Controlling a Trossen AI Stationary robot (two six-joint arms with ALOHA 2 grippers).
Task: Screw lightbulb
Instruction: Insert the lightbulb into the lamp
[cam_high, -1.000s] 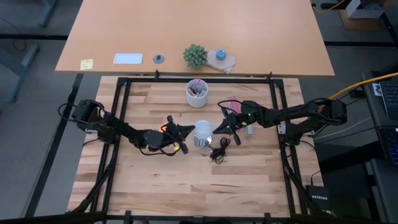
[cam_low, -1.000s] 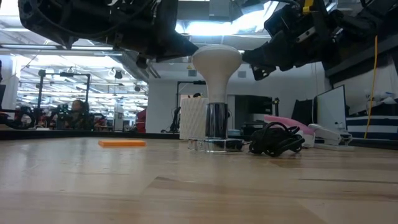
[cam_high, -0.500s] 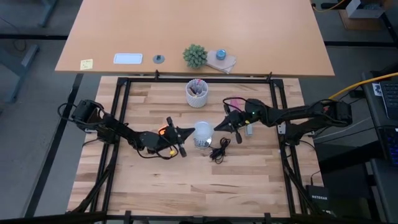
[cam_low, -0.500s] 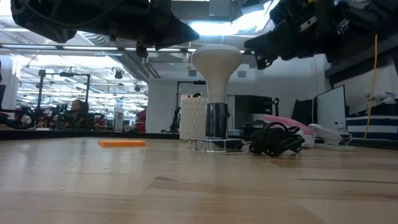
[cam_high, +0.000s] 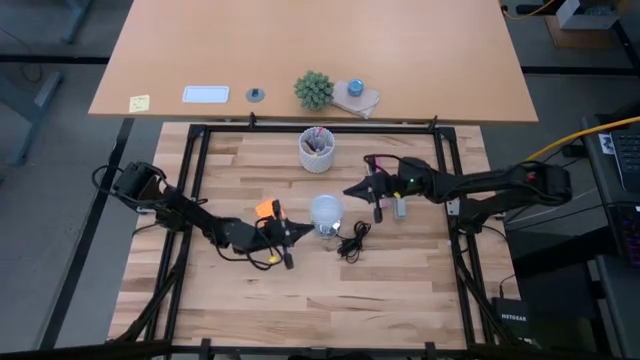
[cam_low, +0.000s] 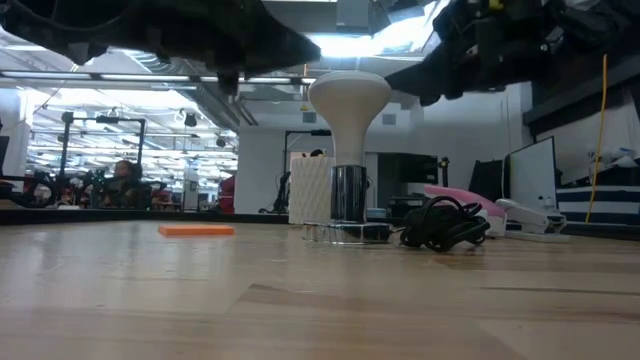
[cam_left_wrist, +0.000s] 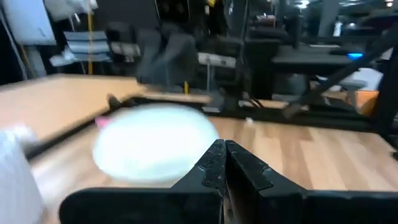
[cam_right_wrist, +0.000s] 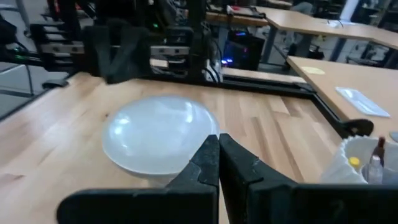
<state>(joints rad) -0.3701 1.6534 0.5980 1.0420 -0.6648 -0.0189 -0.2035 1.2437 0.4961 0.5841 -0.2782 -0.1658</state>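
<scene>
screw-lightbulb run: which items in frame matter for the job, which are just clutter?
Job:
- lightbulb, upright in the silvery fitting
- black cord of that fitting
- left end effector and right end effector, both shut, either side of the bulb

Lying about:
- cup of pens
- orange block
- potted plant
- sticky note

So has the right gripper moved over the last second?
Yes. The right gripper, shut, has drawn back from the lightbulb toward the cup of pens.
</scene>
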